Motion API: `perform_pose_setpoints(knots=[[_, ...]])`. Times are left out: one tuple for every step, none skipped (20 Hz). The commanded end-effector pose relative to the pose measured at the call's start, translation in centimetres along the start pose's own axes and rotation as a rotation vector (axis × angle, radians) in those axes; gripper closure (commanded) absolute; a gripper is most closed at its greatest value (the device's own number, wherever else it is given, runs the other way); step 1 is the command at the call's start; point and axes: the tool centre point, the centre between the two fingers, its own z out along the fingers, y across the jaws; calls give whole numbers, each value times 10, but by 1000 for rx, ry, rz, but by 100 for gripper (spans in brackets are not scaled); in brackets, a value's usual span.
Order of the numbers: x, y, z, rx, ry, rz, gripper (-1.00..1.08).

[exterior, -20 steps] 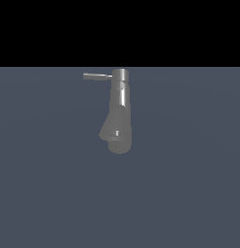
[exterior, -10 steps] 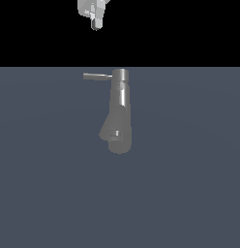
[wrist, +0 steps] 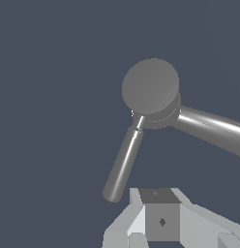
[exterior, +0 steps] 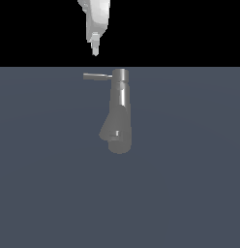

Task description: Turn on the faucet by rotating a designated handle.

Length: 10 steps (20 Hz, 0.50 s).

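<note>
While the gripper [exterior: 95, 51] is hanging above, fingers looking together, the handle [exterior: 97, 76] is lying just below, pointing horiz. off the faucet [exterior: 118, 111] cap toward ext. view's left.

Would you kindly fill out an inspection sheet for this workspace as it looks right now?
Surface: plain dark blue-grey floor, bare where visible.
Job's things: grey shiny metal faucet, a tapered column with a short cylindrical cap and a bulging spout end; thin straight grey metal handle rod sticks sideways from the cap toward the exterior view's left.
Clutter: nothing seen.
Grippers: white blocky gripper hangs above the handle, apart from it; the fingers look close together, but open or shut cannot be told.
Cables: nothing seen.
Surroundings: black background above the floor in the exterior view; nothing else seen.
</note>
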Motion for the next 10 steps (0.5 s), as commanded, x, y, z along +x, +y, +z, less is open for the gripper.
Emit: perform_pose_setpoints(knots=[[0,-13,15,-2,5,65,108],[0,-18,21,-3,7,91,108],[0,-23,28,-3,10,115,108],[0,-27,34,-4,12,139,108],[0,-32,39,-5,15,162,108],[0,-35,45,-5,17,183,108],[0,-39,50,-5,19,202,108],[0,-42,55,-6,22,221,108],[0,-45,60,-6,24,238,108],[0,-48,64,-6,26,254,108]])
